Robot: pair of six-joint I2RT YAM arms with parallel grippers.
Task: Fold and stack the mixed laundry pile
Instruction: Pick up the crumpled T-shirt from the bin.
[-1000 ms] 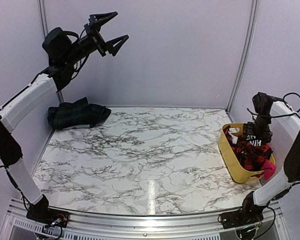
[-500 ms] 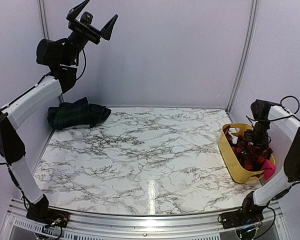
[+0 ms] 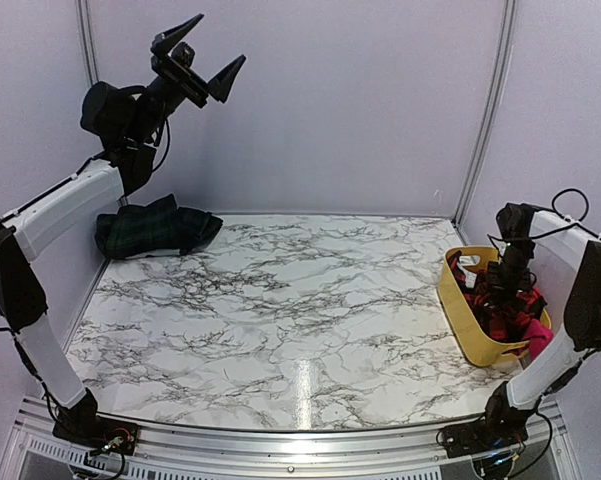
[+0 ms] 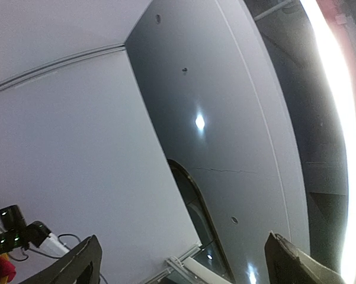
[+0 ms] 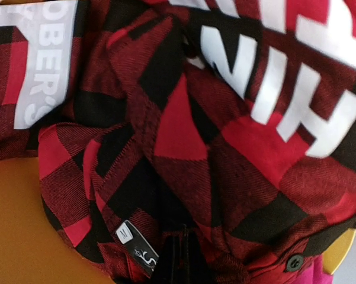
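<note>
Within the last second the right hand [image 3: 504, 292] has sunk into the yellow tub [image 3: 462, 325]. Its fingers, spread a moment ago, now press together on a fold of the red-and-black checked garment [image 5: 225, 148], which looks ready to lift out. The left hand [image 3: 220, 42] stays spread wide, high above the dark plaid garment [image 3: 155, 228] at the table [image 3: 300, 300]'s far-left corner.

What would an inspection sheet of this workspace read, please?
Surface: marble-pattern table, no spills seen.
Job's things: checked garment and pink garment in the tub; dark plaid garment at the far-left corner.
Clutter: yellow tub at the right edge.
Grippers: left gripper open, raised, empty; right gripper shut on the checked garment inside the tub.
Cables: black loops on the right arm.
Surroundings: pale booth walls.
</note>
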